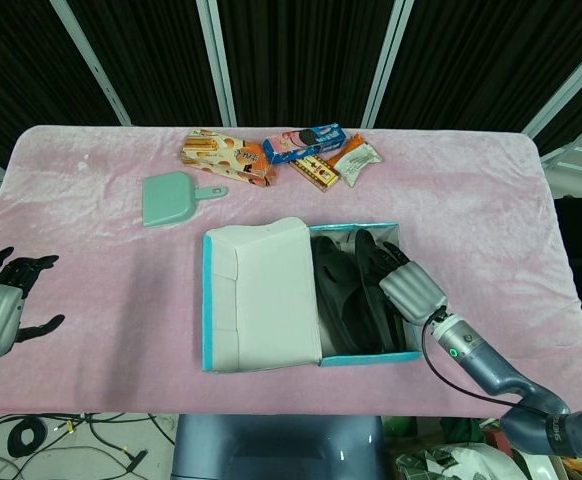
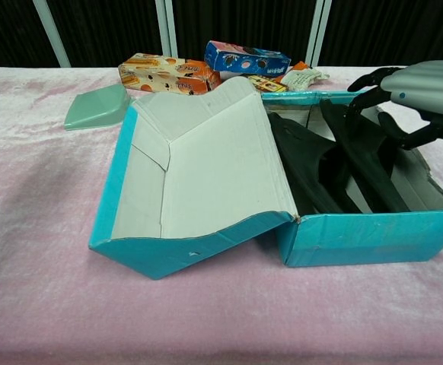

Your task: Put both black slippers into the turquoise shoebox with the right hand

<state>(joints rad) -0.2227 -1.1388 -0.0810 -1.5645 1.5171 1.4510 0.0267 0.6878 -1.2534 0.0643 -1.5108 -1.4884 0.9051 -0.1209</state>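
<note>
Chest view: both black slippers (image 2: 336, 163) lie inside the turquoise shoebox (image 2: 366, 236); the right hand (image 2: 408, 95) hovers above them, fingers curled, holding nothing, so the task looks finished.

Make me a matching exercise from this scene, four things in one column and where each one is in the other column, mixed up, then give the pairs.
Things:
1. black slippers
2. green dustpan
3. right hand
4. left hand

Places:
A. near the table's left edge, holding nothing
B. over the right side of the open box
C. inside the turquoise shoebox
D. on the pink cloth, behind the box lid

Pairs: 1-C, 2-D, 3-B, 4-A
</note>
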